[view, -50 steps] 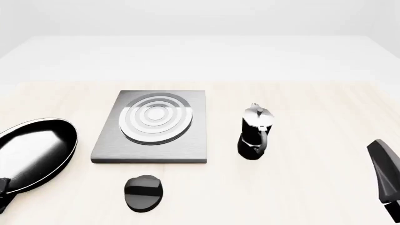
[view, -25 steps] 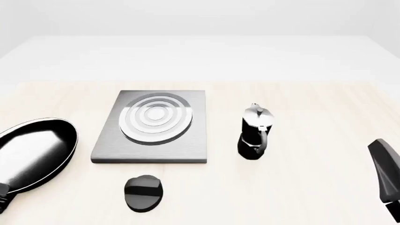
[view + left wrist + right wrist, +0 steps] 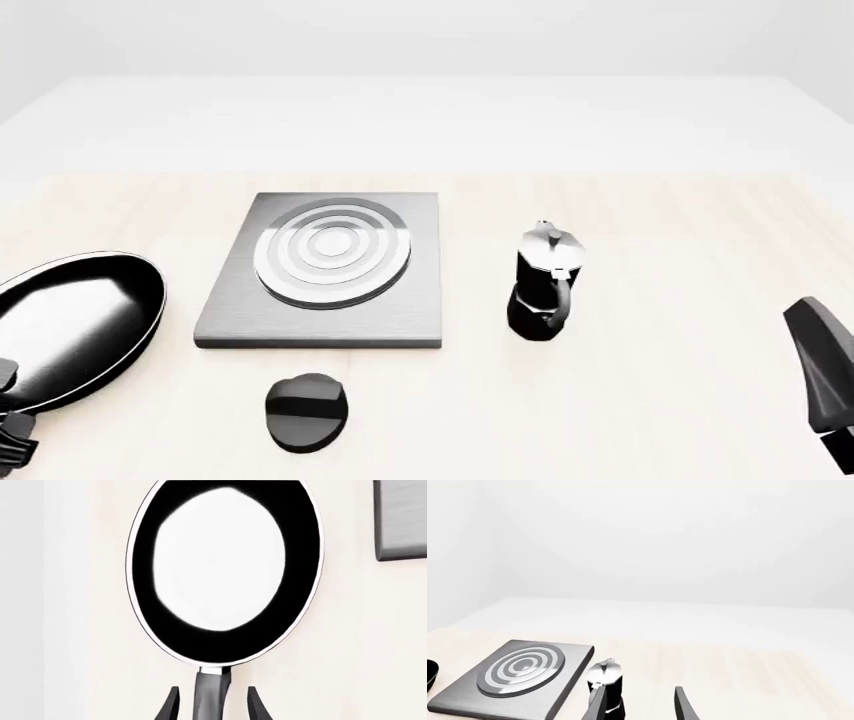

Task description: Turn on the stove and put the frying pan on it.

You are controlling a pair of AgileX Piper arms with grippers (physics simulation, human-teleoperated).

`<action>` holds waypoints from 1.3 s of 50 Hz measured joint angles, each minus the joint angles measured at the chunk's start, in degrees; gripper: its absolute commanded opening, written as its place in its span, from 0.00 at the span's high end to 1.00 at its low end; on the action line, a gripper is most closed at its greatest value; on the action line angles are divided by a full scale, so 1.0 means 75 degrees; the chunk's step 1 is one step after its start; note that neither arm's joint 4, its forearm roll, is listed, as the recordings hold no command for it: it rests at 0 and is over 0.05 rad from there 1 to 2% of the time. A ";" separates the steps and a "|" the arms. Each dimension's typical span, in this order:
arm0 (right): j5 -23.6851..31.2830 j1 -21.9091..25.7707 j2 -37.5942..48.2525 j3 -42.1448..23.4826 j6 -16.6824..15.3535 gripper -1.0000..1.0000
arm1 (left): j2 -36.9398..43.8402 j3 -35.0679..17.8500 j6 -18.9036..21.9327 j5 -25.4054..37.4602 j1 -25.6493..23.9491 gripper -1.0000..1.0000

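The frying pan (image 3: 74,325) lies flat on the table at the left, glossy black with a thin light rim. Its handle (image 3: 212,700) runs between the fingers of my left gripper (image 3: 212,690), which stands open with a gap on each side. In the front view the left gripper (image 3: 11,425) barely shows at the bottom left corner. The stove (image 3: 327,270) is a grey slab with round burner rings, right of the pan. Its black oval knob (image 3: 307,410) lies in front of it. My right gripper (image 3: 639,707) hangs open and empty at the far right (image 3: 827,385).
A black-and-silver moka pot (image 3: 545,285) stands upright right of the stove, between it and the right gripper. In the right wrist view the moka pot (image 3: 606,682) shows beyond the fingers, beside the stove (image 3: 514,680). A corner of the stove (image 3: 400,520) shows in the left wrist view.
In the front view the left gripper has shifted slightly at the bottom left corner, by the pan's handle. Pan, stove, knob, moka pot and right arm have not moved.
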 measured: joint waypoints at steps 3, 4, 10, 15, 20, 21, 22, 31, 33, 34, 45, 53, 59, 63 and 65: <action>0.0001 0.0003 0.0000 0.0002 -0.0005 0.00 | 0.0197 0.0062 0.0042 -0.0226 0.0061 0.00; 0.0000 0.0004 0.0000 0.0005 -0.0006 0.00 | 0.0262 0.0083 0.0057 -0.0300 0.0081 0.00; -0.0011 0.0012 0.0000 0.0023 -0.0012 0.00 | 0.0602 0.0191 0.0119 -0.0681 0.0173 0.00; -0.0007 0.0015 0.0000 0.0020 -0.0016 0.00 | 0.0794 0.0247 0.0146 -0.0903 0.0221 0.00; -0.0017 0.0013 0.0000 0.0036 -0.0020 0.00 | 0.0992 0.0296 0.0185 -0.1129 0.0277 0.00; -0.0019 0.0013 0.0000 0.0040 -0.0021 0.00 | 0.1028 0.0304 0.0191 -0.1169 0.0286 0.00; -0.0021 0.0013 0.0000 0.0044 -0.0022 0.00 | 0.1061 0.0313 0.0196 -0.1206 0.0295 0.00; -0.0027 0.0013 0.0000 0.0055 -0.0029 0.00 | 0.1300 0.0369 0.0214 -0.1469 0.0335 0.00; -0.0029 0.0013 0.0000 0.0060 -0.0030 0.00 | 0.1356 0.0380 0.0223 -0.1529 0.0348 0.00; -0.0031 0.0013 0.0000 0.0063 -0.0031 0.00 | 0.1387 0.0386 0.0230 -0.1561 0.0356 0.00; -0.0034 0.0009 0.0000 0.0076 -0.0040 0.00 | 0.1725 0.0432 0.0316 -0.1893 0.0460 0.00; -0.0031 0.0013 0.0000 0.0070 -0.0043 0.00 | 0.1916 0.0452 0.0376 -0.2079 0.0532 0.00; -0.0022 0.0018 0.0000 0.0052 -0.0045 0.00 | 0.1784 0.0497 0.0337 -0.2053 0.0501 1.00; -0.0022 0.0020 0.0000 0.0051 -0.0045 0.00 | 0.1641 0.0538 0.0294 -0.1986 0.0451 1.00; -0.0023 0.0020 0.0000 0.0051 -0.0044 0.00 | 0.1572 0.0554 0.0274 -0.1952 0.0426 1.00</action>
